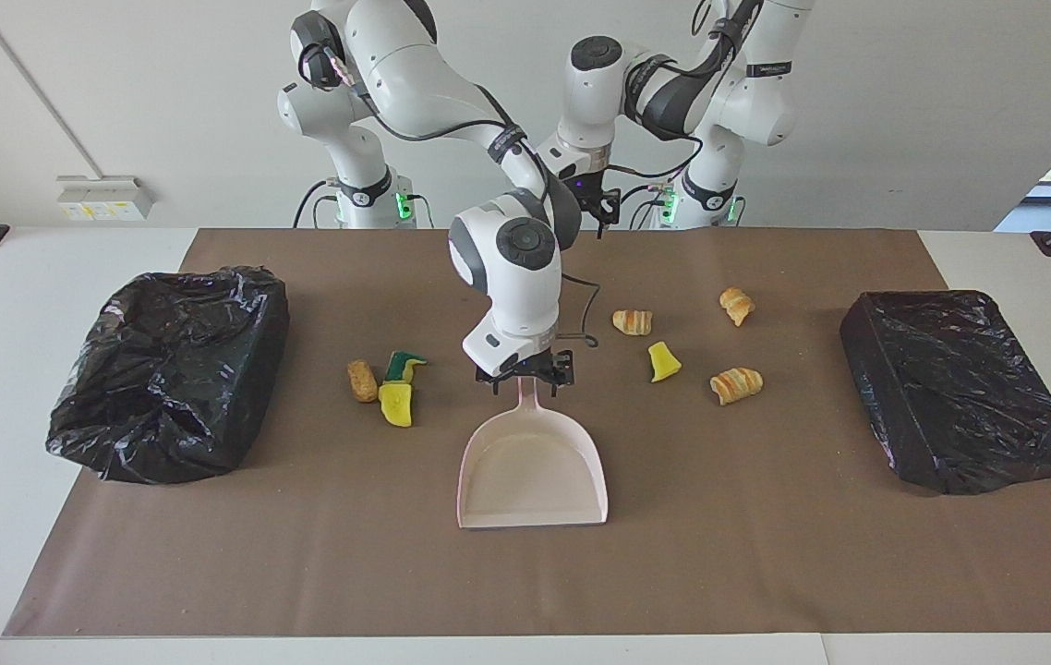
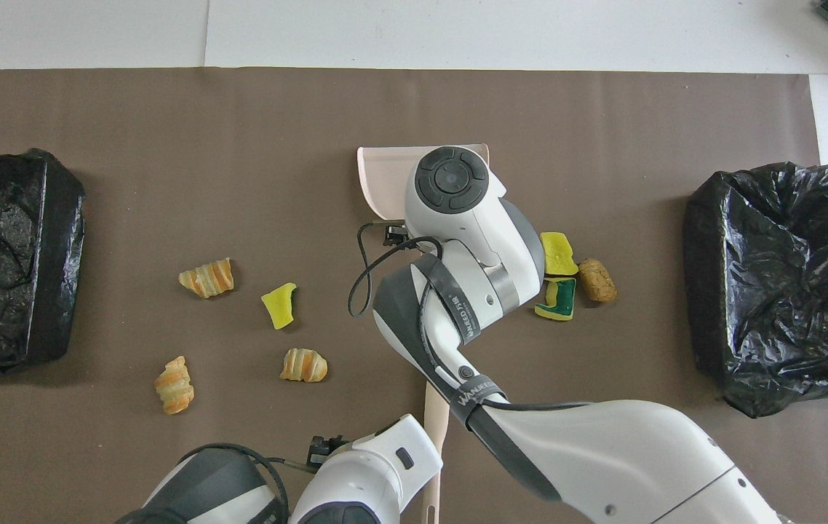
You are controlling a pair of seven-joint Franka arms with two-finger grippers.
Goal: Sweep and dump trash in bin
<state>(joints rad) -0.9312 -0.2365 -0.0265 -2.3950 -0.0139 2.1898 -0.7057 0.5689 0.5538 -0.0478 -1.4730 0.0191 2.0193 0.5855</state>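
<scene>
The pale pink dustpan [image 1: 533, 471] lies flat mid-table, handle toward the robots; it also shows in the overhead view [image 2: 383, 182]. My right gripper [image 1: 528, 379] is low at the handle's end, fingers spread either side of it; my wrist hides it in the overhead view. Trash lies on the brown mat [image 1: 304, 554]. A tan lump [image 1: 362, 380], a green-yellow sponge [image 1: 404, 365] and a yellow sponge [image 1: 396, 404] lie toward the right arm's end. Three striped pastries [image 1: 633, 321] [image 1: 736, 305] [image 1: 736, 384] and a yellow sponge [image 1: 664, 361] lie toward the left arm's end. My left gripper [image 1: 601, 211] is moving by the robots' edge.
A black-bagged bin [image 1: 170, 369] stands open at the right arm's end, another [image 1: 960, 388] at the left arm's end. A beige brush handle [image 2: 434, 437] shows beside my left hand at the robots' edge; it is not held.
</scene>
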